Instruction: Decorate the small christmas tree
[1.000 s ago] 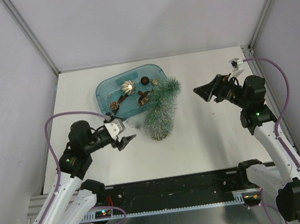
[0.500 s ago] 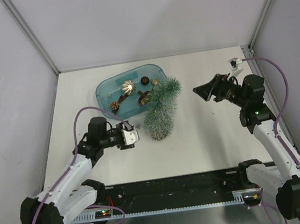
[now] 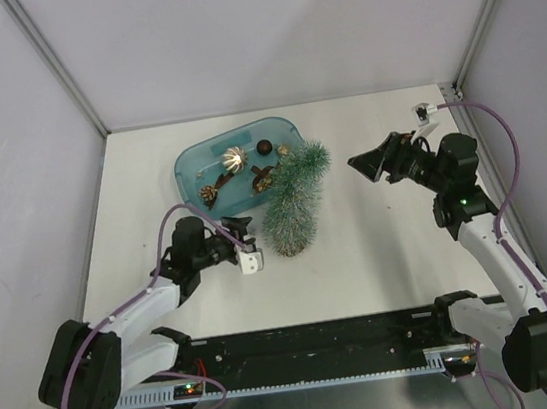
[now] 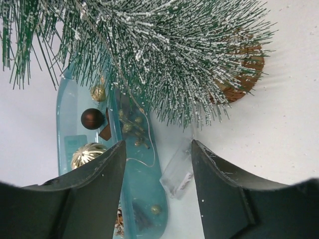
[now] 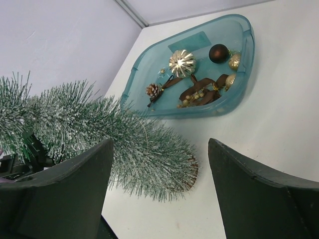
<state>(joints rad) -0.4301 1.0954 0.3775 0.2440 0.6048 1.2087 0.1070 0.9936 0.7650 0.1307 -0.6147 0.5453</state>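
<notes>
The small christmas tree point(image 3: 293, 202) stands upright on the white table, right of the blue tub point(image 3: 193, 165). Its frosted needles point(image 4: 164, 55) fill the top of the left wrist view, and its wood-slice base point(image 4: 249, 69) shows at the right. My left gripper point(image 3: 247, 245) sits low by the tree's base. It is open point(image 4: 158, 144), and a small clear plastic box point(image 4: 177, 174) with a thin wire lies on the table between the jaws, untouched. My right gripper point(image 3: 369, 164) hovers right of the tree, wide open point(image 5: 159, 144) and empty.
The tub point(image 5: 149, 102) holds a gold ball point(image 3: 234, 156), a dark brown ball point(image 3: 264, 147), a pine cone point(image 5: 153, 90) and brown ribbon point(image 5: 199, 92). Grey walls close in the table at the left, back and right.
My left arm has swung right and down toward the tree's base, and its jaws have narrowed somewhat. The right gripper has barely shifted. The tree has not moved.
</notes>
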